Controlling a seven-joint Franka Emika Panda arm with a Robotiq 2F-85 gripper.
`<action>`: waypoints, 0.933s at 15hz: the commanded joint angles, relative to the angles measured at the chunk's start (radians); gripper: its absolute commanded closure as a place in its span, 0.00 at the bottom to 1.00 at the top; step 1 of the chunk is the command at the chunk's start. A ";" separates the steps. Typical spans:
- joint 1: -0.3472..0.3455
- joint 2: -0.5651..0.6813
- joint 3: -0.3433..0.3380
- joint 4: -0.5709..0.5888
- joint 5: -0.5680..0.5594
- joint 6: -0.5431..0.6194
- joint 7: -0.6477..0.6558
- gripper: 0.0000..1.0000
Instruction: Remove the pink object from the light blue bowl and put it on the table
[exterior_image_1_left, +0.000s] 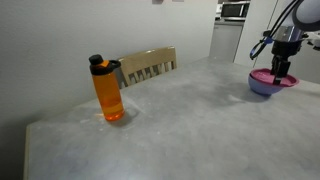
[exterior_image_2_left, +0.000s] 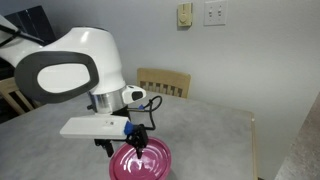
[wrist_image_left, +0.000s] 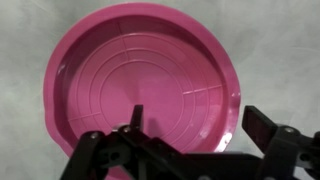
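Pincer (wrist_image_left: 198, 120) spread open, straddling the rim of the pink object (wrist_image_left: 140, 75), which sits on the light blue bowl (exterior_image_1_left: 262, 91). Nothing lifted yet: grip, raise and set-down on the worktop (exterior_image_1_left: 180, 120) all remain, I reckon.

Exterior views share the table (exterior_image_1_left: 190, 110) from different sides; wrist view looks straight down, close.

The dish (exterior_image_1_left: 291, 80) sits on the bowl (exterior_image_1_left: 260, 90) near one end of the table (exterior_image_1_left: 190, 125), with the gripper (exterior_image_1_left: 280, 72) directly above. The bottle (exterior_image_1_left: 108, 92) stands well apart, in front of a chair (exterior_image_1_left: 148, 66).
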 joint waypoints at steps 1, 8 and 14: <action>-0.021 0.035 0.022 0.025 -0.023 -0.011 0.025 0.00; -0.021 0.060 0.025 0.039 -0.046 -0.014 0.053 0.25; -0.022 0.057 0.027 0.036 -0.052 -0.011 0.063 0.60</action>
